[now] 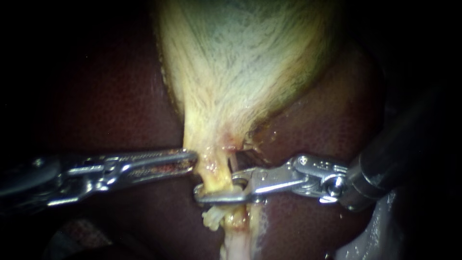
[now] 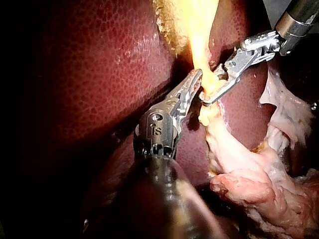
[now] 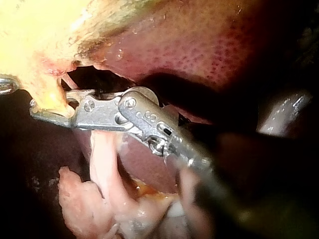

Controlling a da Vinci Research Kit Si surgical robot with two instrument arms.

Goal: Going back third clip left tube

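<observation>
Left instrument (image 1: 194,160) shaft: dark and blurry, and it runs off the left edge of the endoscope view.
Right instrument (image 1: 214,188) shaft: lost in the dark at the right, and blurry in its own wrist view.
Right instrument's upper jaw: partly hidden behind the yellow strand (image 1: 214,174).
Gallbladder (image 1: 240,62): its top is cut off.
Pale tube (image 1: 237,238): runs off the bottom edge.
Liver (image 1: 106,96): its sides are too dark to see.

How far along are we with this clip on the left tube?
Done: I can't confirm; no clip shows clearly on the left tube. In hand: the right tool has jaws closed around that tube, while the left tool grips it nearer the gallbladder. Left: back the right tool clear.
</observation>
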